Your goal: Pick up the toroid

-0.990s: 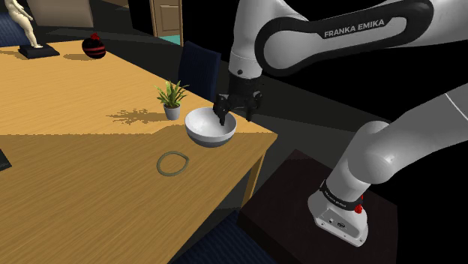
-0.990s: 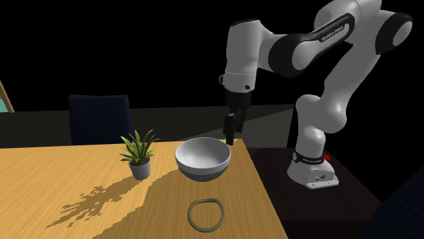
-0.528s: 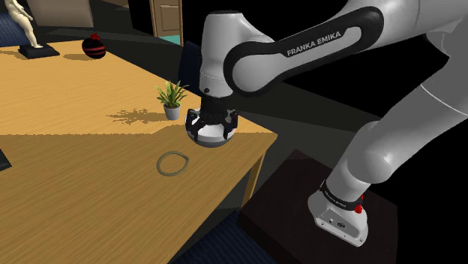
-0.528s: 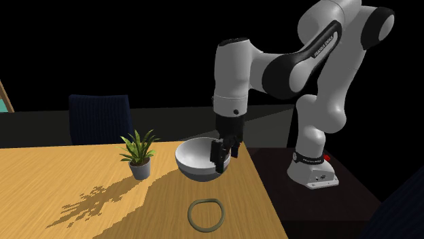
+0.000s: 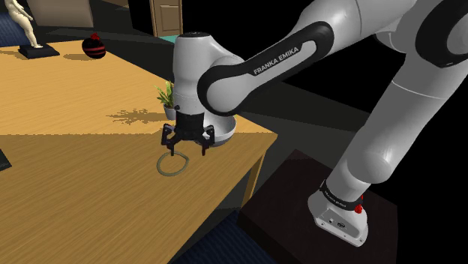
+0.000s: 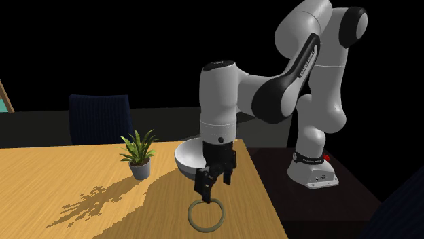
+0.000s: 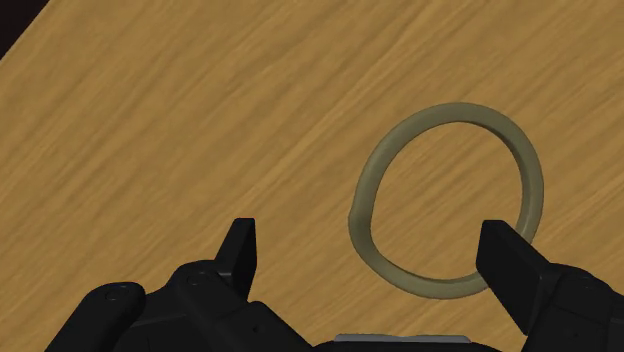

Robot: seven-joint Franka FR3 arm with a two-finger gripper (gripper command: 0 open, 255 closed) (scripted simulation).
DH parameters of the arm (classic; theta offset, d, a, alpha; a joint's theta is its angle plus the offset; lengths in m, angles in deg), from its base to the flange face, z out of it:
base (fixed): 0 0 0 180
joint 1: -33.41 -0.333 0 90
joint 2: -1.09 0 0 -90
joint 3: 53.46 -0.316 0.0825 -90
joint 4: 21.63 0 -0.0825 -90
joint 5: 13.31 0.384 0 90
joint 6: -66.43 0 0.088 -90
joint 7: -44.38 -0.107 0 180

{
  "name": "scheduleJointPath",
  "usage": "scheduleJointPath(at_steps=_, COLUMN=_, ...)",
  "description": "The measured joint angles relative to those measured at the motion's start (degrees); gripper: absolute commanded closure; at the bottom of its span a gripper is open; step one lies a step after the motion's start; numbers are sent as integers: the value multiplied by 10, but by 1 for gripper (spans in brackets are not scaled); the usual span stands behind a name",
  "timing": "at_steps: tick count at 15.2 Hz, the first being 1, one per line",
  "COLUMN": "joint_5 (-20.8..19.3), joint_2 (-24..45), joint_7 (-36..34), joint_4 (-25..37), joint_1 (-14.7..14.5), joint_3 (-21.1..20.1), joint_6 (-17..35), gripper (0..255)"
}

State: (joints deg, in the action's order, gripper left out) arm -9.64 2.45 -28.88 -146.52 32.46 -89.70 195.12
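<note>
The gripper (image 5: 186, 150) hangs just above the wooden table (image 5: 75, 187), its fingers spread wide and holding nothing. The olive toroid (image 7: 455, 112) lies flat on the wood, at six o'clock from the white bowl (image 6: 185, 157) in the second exterior view, near the table's edge. It sits off-centre, close to one fingertip. Closing from here, I reckon, would shove the thin ring aside or scrape the wood.

One toroid (image 7: 450, 113), one bowl (image 6: 185, 159), one plant (image 6: 138, 153), several chairs (image 6: 100, 119), one figurine (image 5: 27, 30)
</note>
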Motion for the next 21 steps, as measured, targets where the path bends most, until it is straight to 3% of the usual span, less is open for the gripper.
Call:
scheduleJointPath(at_steps=6, joint_5=-27, joint_2=38, joint_7=-20, joint_4=-10, joint_1=-4, joint_3=1, joint_6=42, gripper=0)
scheduleJointPath(at_steps=7, joint_5=-28, joint_2=40, joint_7=-21, joint_4=-12, joint_1=-5, joint_3=1, joint_6=46, gripper=255)
scheduleJointPath(at_steps=21, joint_5=-17, joint_2=24, joint_7=-13, joint_4=-6, joint_1=-2, joint_3=0, joint_6=26, gripper=255)
